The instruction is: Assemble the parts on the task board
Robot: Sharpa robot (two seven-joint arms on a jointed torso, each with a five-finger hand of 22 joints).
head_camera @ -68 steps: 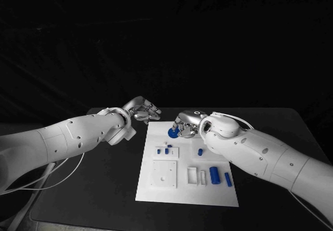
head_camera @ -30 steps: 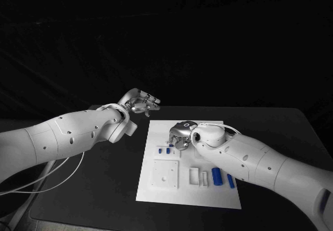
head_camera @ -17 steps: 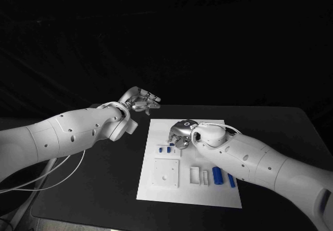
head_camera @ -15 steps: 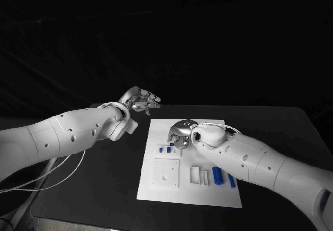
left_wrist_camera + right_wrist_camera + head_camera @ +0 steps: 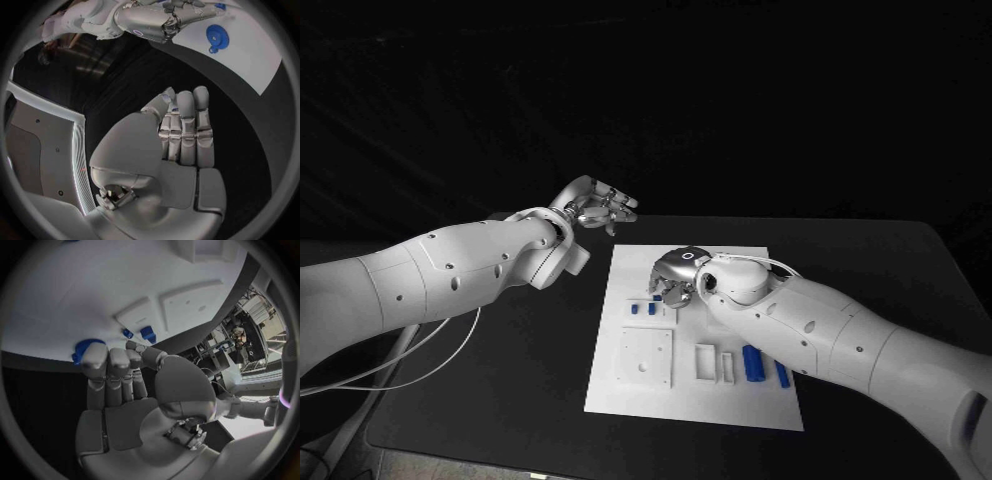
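Note:
The white task board point(image 5: 687, 385) lies in the middle of the table. My right hand point(image 5: 678, 276) hovers low over its far half, fingers curled side by side and holding nothing. A blue gear point(image 5: 215, 36) lies flat on the board just beyond the fingertips point(image 5: 94, 357), with its rim point(image 5: 80, 347) peeking out behind them. Two small blue pieces point(image 5: 642, 310) stand in a small white plate next to the hand. My left hand point(image 5: 596, 212) is raised off the board's far left corner, empty, its fingers point(image 5: 186, 125) together.
Two blue cylinders point(image 5: 751, 363) lie on the board's near right part beside white blocks point(image 5: 715, 362). A square white plate point(image 5: 646, 357) sits on the near left part. Black table point(image 5: 877, 270) surrounds the board.
My right hand held the blue gear near the board's far edge; it has come nearer over the small blue pieces, and the gear now lies free. My left hand rose slightly.

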